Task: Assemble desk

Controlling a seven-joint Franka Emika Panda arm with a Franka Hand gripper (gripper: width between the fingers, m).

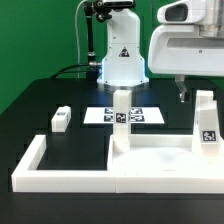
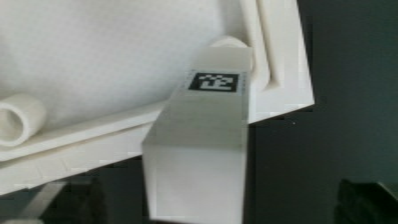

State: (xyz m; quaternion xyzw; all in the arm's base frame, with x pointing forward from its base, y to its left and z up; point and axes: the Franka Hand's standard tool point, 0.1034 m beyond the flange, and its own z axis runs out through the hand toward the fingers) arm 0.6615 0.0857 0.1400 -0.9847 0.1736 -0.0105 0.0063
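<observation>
The white tabletop panel [image 1: 150,160] lies flat inside the rail at the front. Three white legs stand upright on it, one at the exterior view's left corner [image 1: 122,118] and two at the right [image 1: 206,120], each with a tag. A fourth leg [image 1: 61,120] lies loose on the black table. My gripper [image 1: 181,97] hangs above the legs at the right. In the wrist view an upright tagged leg [image 2: 205,140] rises at the panel's [image 2: 107,60] corner. It shows between the dark, wide-apart fingers [image 2: 365,200] of my gripper [image 2: 199,212], which is open and holds nothing.
A long white U-shaped border rail [image 1: 30,165] runs round the front of the panel. The marker board [image 1: 100,116] lies behind the left leg. The robot's white base [image 1: 122,60] stands at the back. A rounded white part [image 2: 15,120] shows at the wrist view's edge.
</observation>
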